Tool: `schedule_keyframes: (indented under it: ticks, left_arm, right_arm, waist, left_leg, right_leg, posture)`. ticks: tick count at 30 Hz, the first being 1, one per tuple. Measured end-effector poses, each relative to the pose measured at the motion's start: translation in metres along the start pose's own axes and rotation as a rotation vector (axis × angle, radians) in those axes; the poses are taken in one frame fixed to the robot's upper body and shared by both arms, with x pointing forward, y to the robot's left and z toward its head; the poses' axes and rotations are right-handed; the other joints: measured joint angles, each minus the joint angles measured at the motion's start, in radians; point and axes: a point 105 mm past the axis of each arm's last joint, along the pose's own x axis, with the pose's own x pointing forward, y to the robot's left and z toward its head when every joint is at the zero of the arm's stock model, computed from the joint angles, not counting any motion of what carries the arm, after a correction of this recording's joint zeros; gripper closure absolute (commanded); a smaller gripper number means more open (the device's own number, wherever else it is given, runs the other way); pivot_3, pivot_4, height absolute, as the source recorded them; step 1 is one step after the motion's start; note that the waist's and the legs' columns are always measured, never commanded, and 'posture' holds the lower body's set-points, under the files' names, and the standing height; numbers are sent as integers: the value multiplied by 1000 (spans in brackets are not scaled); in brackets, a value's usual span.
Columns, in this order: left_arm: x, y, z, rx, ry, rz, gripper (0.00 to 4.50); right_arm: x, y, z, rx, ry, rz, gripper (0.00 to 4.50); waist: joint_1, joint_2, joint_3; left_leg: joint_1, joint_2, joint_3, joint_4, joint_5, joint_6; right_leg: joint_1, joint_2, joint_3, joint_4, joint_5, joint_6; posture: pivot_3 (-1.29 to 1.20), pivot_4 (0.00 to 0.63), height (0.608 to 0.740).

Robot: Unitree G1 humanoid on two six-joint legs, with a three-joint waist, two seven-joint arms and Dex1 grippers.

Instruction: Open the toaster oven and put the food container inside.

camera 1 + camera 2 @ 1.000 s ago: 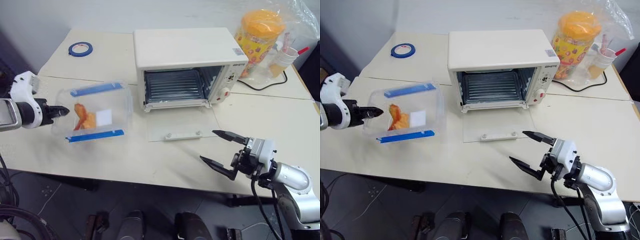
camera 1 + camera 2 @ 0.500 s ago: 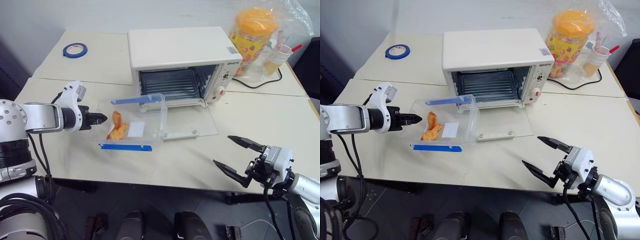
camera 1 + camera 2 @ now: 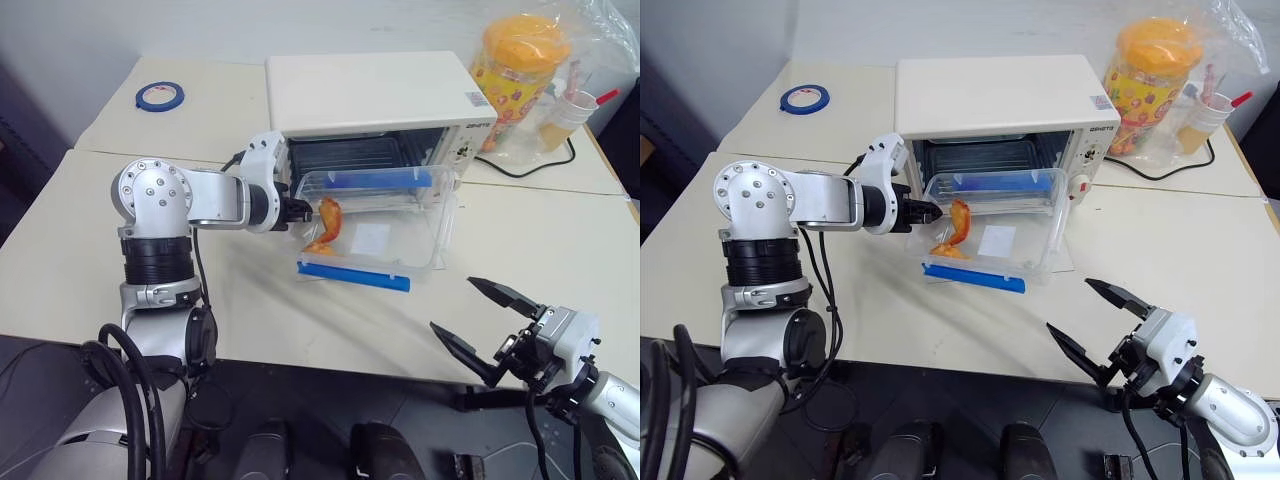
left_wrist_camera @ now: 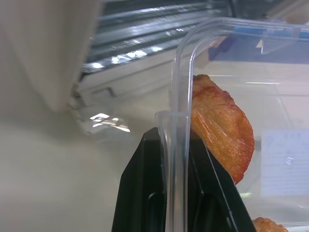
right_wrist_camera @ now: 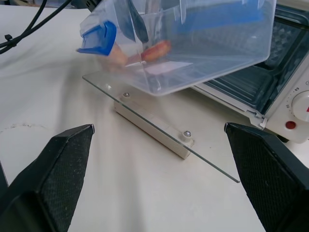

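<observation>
The cream-white toaster oven (image 3: 375, 95) stands at the back of the table. Its glass door (image 5: 159, 126) lies folded down flat, and the wire rack (image 5: 270, 58) shows inside. The clear food container (image 3: 385, 225), with blue clip strips and orange food pieces, hangs slightly tilted over the door, just in front of the oven's mouth. My left gripper (image 3: 305, 212) is shut on the container's short side wall; the black fingers (image 4: 145, 193) pinch the clear rim. My right gripper (image 3: 451, 304) stands wide open near the table's front edge, right of the container, holding nothing.
An orange-lidded jar (image 3: 520, 60) and a cup (image 3: 565, 115) in a plastic bag stand right of the oven, with a black cable (image 3: 520, 172) in front of them. A blue tape roll (image 3: 160, 96) lies at the back left.
My left arm has swung the container from the table's left side rightward to the front of the oven's mouth, above the open door. The right gripper has stayed open, drawn back slightly.
</observation>
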Motion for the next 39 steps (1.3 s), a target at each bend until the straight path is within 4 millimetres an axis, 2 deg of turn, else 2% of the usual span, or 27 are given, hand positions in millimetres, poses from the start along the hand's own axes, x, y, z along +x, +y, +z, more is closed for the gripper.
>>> schedule_keyframes:
  ticks: [4,8,9,10,13,19,23,25,29,31,33,35,37,39]
  left_arm:
    - [1,11,-3,42,29,75,4288]
    - [4,9,-4,50,37,58,4288]
    - [4,9,-4,49,35,57,3703]
    - [5,8,-4,49,32,54,3580]
    - [10,0,-5,49,30,13,2828]
    - [12,-4,-2,41,8,-14,1398]
    - [7,-4,9,6,-68,-63,441]
    - [0,-3,16,2,-113,-108,441]
    - [-29,3,28,27,-181,-253,441]
    - [-47,8,31,89,-221,-306,375]
    - [-63,12,28,172,-248,-375,755]
    - [-72,22,22,227,-267,-419,1220]
    - [-76,35,10,268,-262,-445,1743]
    - [-80,50,-12,367,-215,-471,2222]
  right_arm:
    - [-1,1,-1,6,3,-12,0]
    - [-1,1,2,-4,-1,-16,0]
    - [-1,1,2,-5,-1,-18,0]
    - [0,1,2,-6,-1,-19,0]
    - [0,0,2,-7,-2,-26,0]
    - [0,0,4,-11,-5,-32,0]
    - [-1,-1,4,-10,-2,-38,0]
    - [-3,-4,3,6,5,-49,0]
    - [-10,-14,7,60,13,-72,0]
    - [-11,-12,8,105,24,-45,383]
    - [-11,-3,9,158,51,26,744]
    - [-8,6,9,201,76,92,1417]
    - [-3,17,8,235,104,150,1999]
    - [5,30,2,281,133,210,2561]
  waist:
    - [3,0,0]
    - [6,0,0]
    - [6,0,0]
    - [7,0,0]
    - [6,0,0]
    - [2,0,0]
    - [3,0,0]
    - [3,0,0]
    - [-2,1,0]
    - [-6,1,0]
    - [-7,3,-1]
    - [-6,3,-1]
    - [-8,3,-1]
    - [-11,3,-1]
  left_leg:
    - [0,-1,0,0,0,0]
    - [-1,-1,0,1,0,0]
    - [-1,-1,0,1,0,0]
    - [-1,-1,-1,1,0,0]
    - [-1,-1,0,1,0,0]
    - [-1,0,0,1,0,0]
    - [-1,0,0,1,0,0]
    - [-1,0,0,1,0,0]
    - [-1,0,0,2,0,0]
    - [0,1,0,1,0,0]
    - [0,0,0,1,0,0]
    - [0,1,0,2,0,0]
    - [1,1,0,2,0,0]
    - [0,1,0,1,0,1]
  right_leg:
    - [0,0,0,0,0,0]
    - [0,-1,0,0,0,0]
    - [0,-1,0,0,0,0]
    - [0,-1,0,0,0,0]
    - [0,-1,0,0,0,0]
    - [0,0,0,1,0,0]
    - [0,0,0,1,0,0]
    - [0,0,0,1,0,0]
    - [-1,1,0,2,0,0]
    - [-1,1,1,2,0,-1]
    - [0,1,1,2,-1,-1]
    - [1,1,0,1,-1,-1]
    - [1,0,1,1,-1,-1]
    - [1,0,2,1,-1,-2]
  posture:
    - [0,150,740]
    - [0,150,740]
    - [0,150,740]
    - [0,150,740]
    - [0,150,740]
    - [0,150,740]
    - [0,150,740]
    - [0,150,740]
    - [0,150,740]
    - [0,150,740]
    - [0,150,740]
    - [0,150,740]
    - [0,150,740]
    - [0,150,740]
